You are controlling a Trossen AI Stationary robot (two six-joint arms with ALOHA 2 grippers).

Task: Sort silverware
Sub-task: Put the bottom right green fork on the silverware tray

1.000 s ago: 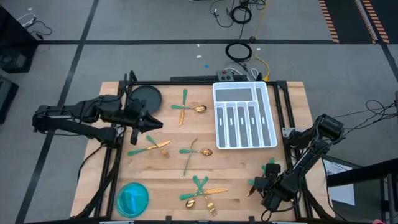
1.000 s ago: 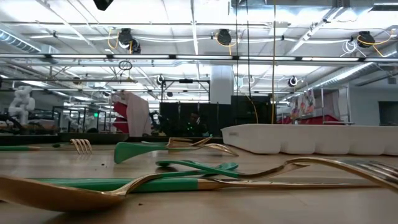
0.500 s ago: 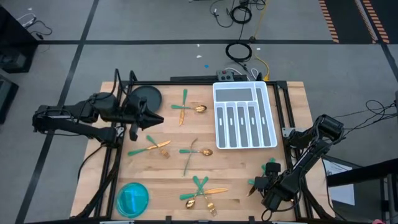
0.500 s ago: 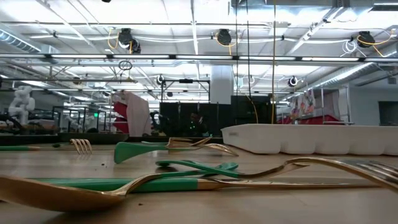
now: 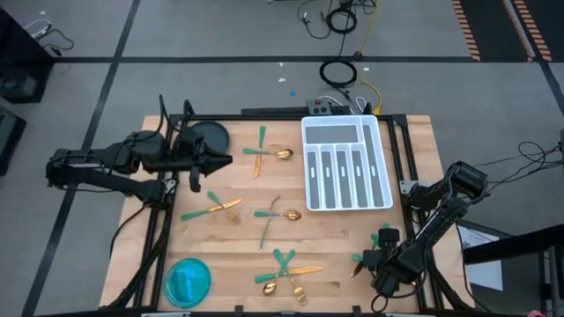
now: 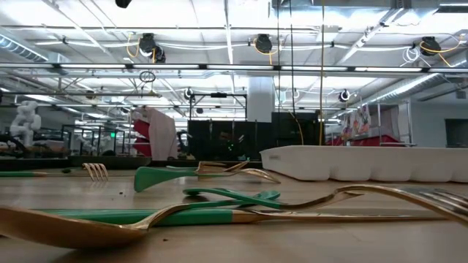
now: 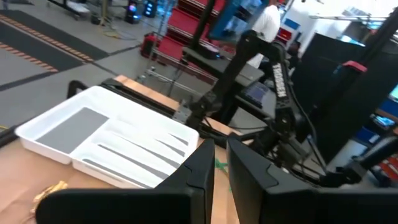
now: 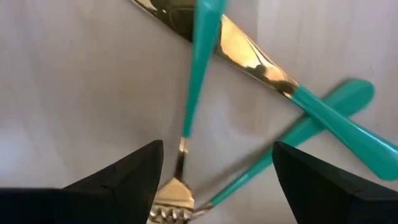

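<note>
Left gripper (image 5: 222, 160) hangs at ten o'clock over the table (image 5: 238, 238), fingers nearly pressed together, pinching nothing. At five o'clock I have the right gripper (image 5: 363, 260) spread over crossed silverware (image 8: 261, 93). More pieces lie mid-table (image 5: 280, 214), left of the white tray (image 5: 345, 164).

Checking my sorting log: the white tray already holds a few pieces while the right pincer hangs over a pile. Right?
Not quite: the high view shows the white tray empty. The right pincer does hang open over crossed silverware.
</note>
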